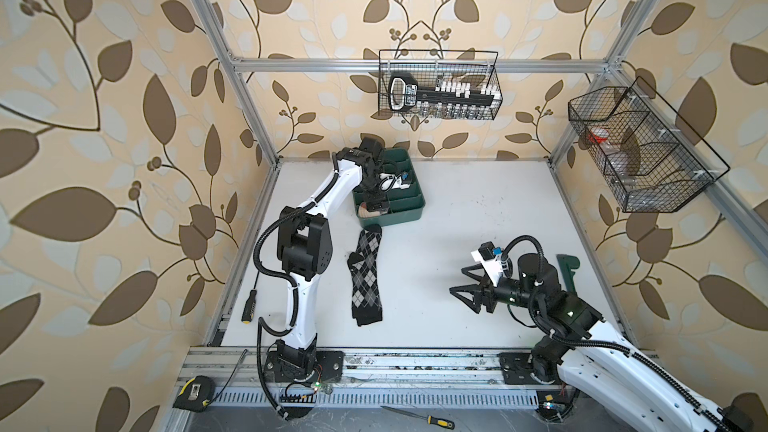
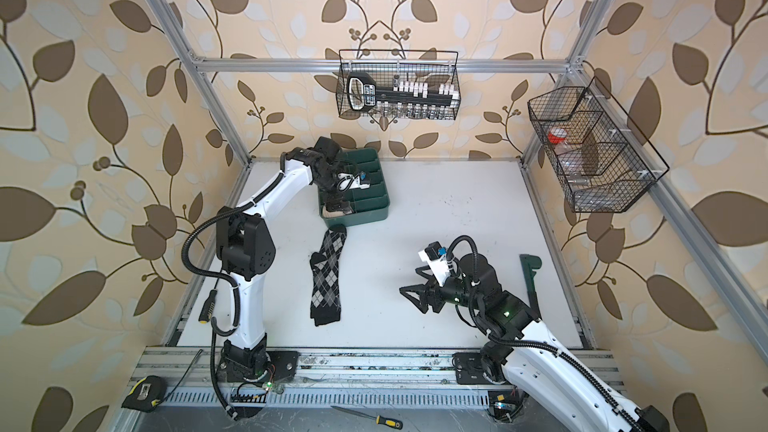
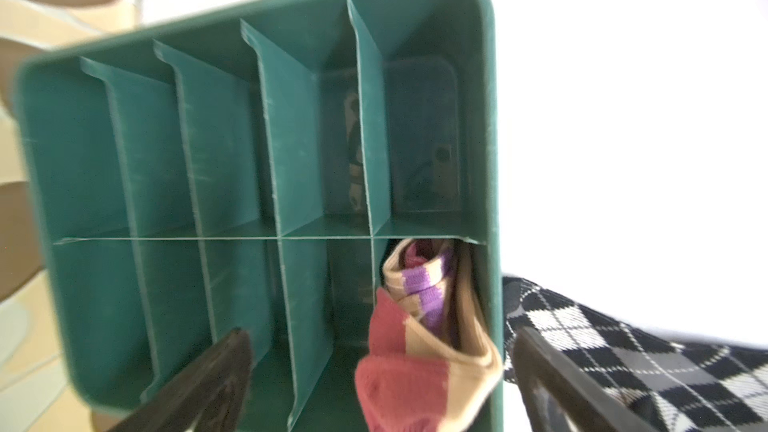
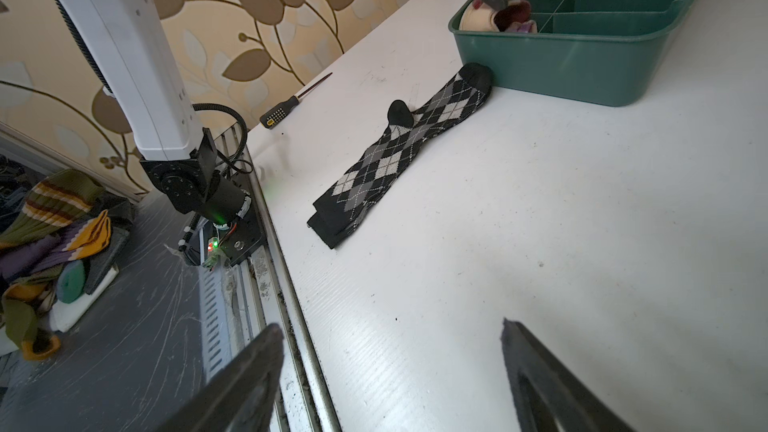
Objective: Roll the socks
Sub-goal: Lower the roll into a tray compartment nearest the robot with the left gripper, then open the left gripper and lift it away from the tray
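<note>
The black-grey-white argyle sock (image 1: 365, 276) (image 2: 328, 280) lies flat and lengthwise on the white table, its toe touching the green tray (image 1: 399, 218). The beige sock with maroon and purple (image 3: 415, 347) sits bunched in the tray's near left corner compartment, and a little of it shows in a top view (image 1: 369, 212). My left gripper (image 3: 378, 330) (image 1: 374, 201) hangs over that corner, open, one finger on each side of the beige sock, neither finger touching it. My right gripper (image 1: 457, 280) (image 4: 390, 324) is open and empty above bare table, to the right of the argyle sock (image 4: 399, 155).
The tray (image 3: 490, 118) has several divided compartments. A screwdriver (image 1: 249, 305) lies at the table's left edge and a green tool (image 1: 565, 272) at the right edge. Two wire baskets (image 1: 440, 85) (image 1: 640, 151) hang on the walls. A pile of other socks (image 4: 54, 234) lies off the table.
</note>
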`<state>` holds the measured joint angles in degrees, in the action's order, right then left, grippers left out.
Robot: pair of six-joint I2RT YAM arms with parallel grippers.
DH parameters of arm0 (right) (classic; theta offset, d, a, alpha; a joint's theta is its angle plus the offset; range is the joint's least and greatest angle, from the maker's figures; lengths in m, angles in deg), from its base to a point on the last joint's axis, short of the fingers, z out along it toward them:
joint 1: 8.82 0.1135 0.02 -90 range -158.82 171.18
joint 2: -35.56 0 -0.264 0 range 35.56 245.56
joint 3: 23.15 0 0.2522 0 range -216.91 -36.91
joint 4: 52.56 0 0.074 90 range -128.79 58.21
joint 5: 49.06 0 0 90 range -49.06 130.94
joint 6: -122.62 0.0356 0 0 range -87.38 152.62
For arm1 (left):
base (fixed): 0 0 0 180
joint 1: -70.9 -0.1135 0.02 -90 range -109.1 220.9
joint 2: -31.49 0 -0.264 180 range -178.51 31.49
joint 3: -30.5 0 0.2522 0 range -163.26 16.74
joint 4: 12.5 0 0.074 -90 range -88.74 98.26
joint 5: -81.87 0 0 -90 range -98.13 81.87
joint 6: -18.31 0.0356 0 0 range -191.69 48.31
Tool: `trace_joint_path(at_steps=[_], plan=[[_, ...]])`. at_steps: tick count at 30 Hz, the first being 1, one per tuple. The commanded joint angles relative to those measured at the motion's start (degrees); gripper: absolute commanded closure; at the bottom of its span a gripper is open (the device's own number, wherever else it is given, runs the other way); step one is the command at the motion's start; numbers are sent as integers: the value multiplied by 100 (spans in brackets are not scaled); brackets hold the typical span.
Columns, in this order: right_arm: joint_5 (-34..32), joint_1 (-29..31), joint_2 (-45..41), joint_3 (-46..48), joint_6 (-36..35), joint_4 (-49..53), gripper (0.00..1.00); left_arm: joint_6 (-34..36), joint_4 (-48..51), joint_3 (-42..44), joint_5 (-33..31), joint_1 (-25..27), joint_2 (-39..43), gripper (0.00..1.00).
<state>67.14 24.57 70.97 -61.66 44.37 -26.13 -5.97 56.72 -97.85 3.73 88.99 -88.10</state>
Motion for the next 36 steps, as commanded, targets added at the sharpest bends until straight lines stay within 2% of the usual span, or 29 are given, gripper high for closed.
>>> trace_joint_path(at_steps=[1,6,10,12,16,18,22,24,27,30,34,36], plan=[[131,25,-43,85,-79,-48,17,-146,10,-63,165,55,636,5],[121,32,-99,90,-82,-76,17,-391,-234,170,-178,55,895,23],[114,28,-152,106,-65,-89,17,-779,-571,750,-435,72,1218,37],[120,28,-197,117,-50,-110,18,-992,-886,1254,-344,69,1531,41],[112,28,-270,119,-42,-109,17,-1330,-1693,2366,-233,63,2167,58],[92,28,-297,120,-44,-112,17,-1549,-1760,2589,-131,63,2308,65],[60,28,-375,134,-23,-123,17,-1717,-2025,2983,40,46,2342,87],[52,27,-403,138,-19,-126,17,-1838,-2035,2962,100,22,2238,92],[43,28,-438,145,-8,-122,18,-2160,-2215,3015,317,4,2212,96],[-1,29,-441,117,-48,-102,18,-2644,-2672,3370,655,2,2546,96],[-446,33,-569,-56,-161,52,19,-3602,-3888,4518,748,4,3861,89],[-774,41,-686,-122,-249,-3,19,-4007,-4476,5146,665,2,4709,68]])
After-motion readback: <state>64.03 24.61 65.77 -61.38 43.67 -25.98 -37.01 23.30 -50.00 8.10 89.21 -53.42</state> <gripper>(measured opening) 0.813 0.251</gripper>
